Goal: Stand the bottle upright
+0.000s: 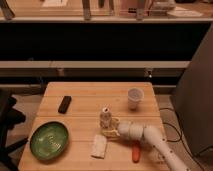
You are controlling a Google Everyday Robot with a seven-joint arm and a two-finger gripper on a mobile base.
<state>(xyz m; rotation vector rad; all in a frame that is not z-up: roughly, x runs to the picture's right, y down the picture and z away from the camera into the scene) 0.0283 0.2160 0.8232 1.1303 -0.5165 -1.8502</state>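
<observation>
Wooden table (90,95), green plate (33,142) off to the left, and the bottle (105,118) near the middle already looks upright. The gripper (109,131) sits right at its base, can't tell if it's gripping or loose. I'd guess only letting go is left.

Lighting dim, warm amber cast; table (90,97) evenly lit, deep shadow under shelves (100,20) behind. Gripper (111,129) at bottle (105,117), mid-table, reads pale.
</observation>
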